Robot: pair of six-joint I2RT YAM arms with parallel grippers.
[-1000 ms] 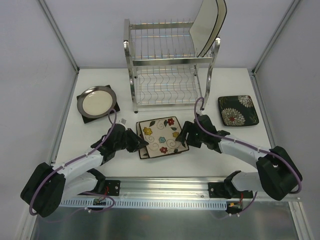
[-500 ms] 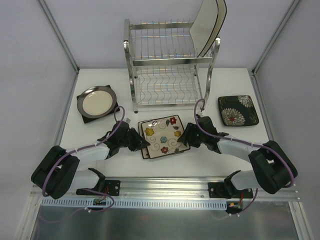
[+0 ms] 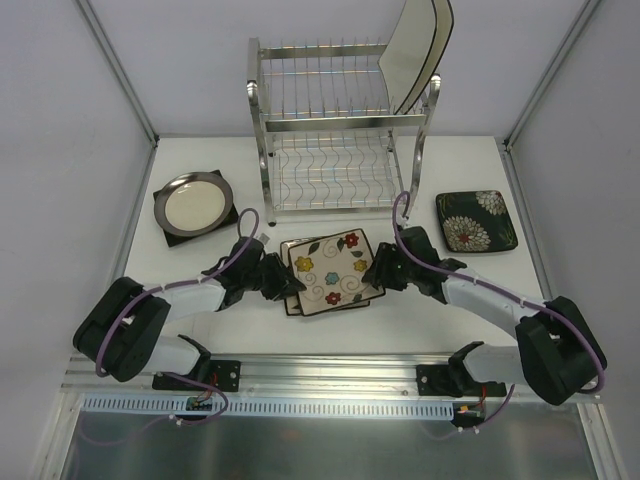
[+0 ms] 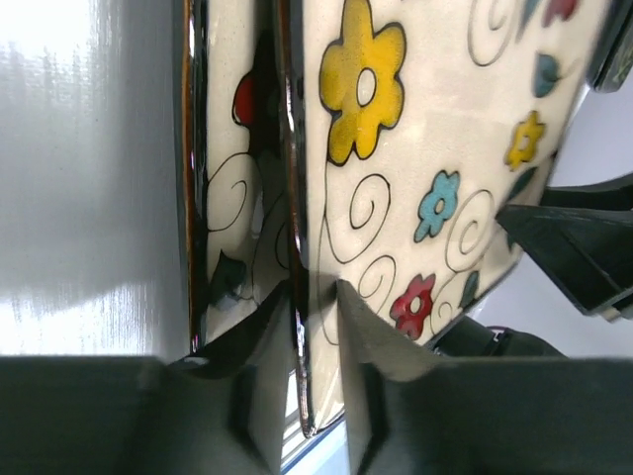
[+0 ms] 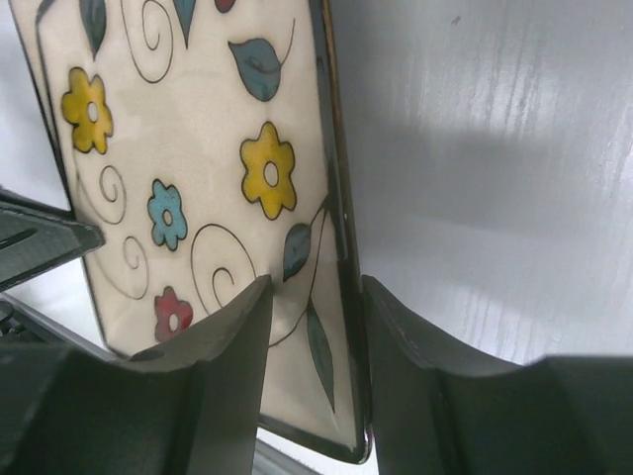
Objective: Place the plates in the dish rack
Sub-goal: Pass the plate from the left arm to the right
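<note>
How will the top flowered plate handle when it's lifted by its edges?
The top flowered plate looks like stiff glazed ceramic: likely no flex, but breakable if dropped. Its glossy rim may slip in jaws that take only the edges. The matching plate beneath might shift with it.

Two arms [image 3: 180, 298]: white links, bulky black joints, purple cables [image 3: 184, 286] alongside, matte black fingers [image 4: 381, 346].

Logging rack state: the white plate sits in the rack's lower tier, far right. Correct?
No. The white plate stands in the dish rack's upper tier, far right, not the lower one. The top external view shows it.
</note>
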